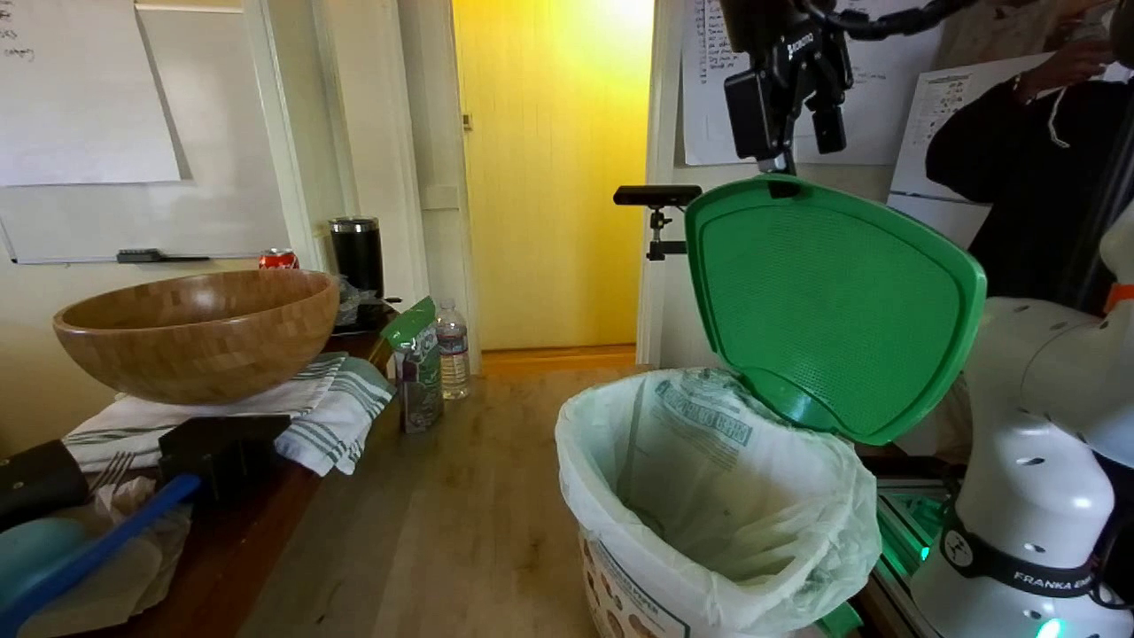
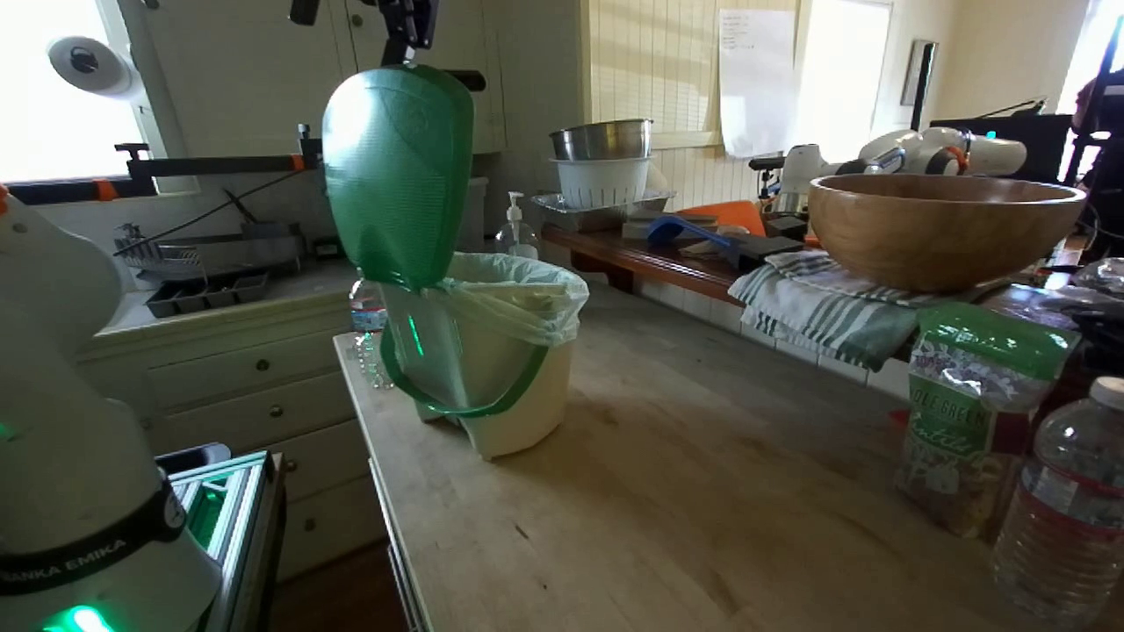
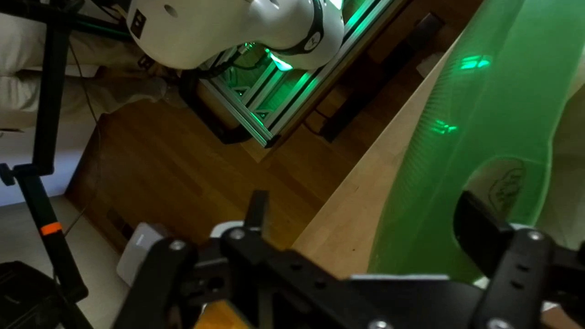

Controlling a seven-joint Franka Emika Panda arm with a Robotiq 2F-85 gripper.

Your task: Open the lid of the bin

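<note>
Both exterior views share the bin (image 2: 531,414) from different sides; the wrist view looks down, seemingly near the lid (image 3: 480,132).

Bin (image 1: 631,587), base beyond an exterior view's edge

Arm (image 1: 1032,381) finished in smooth, rounded white; base (image 1: 974,607) ringed by a black band (image 2: 88,556) lettered FRANKA EMIKA in white, lit green below. Gripper (image 3: 364,208) built of black links (image 3: 292,269), fastened by silvery screws (image 3: 236,233). Black cable (image 1: 895,24) routed near it.
</note>
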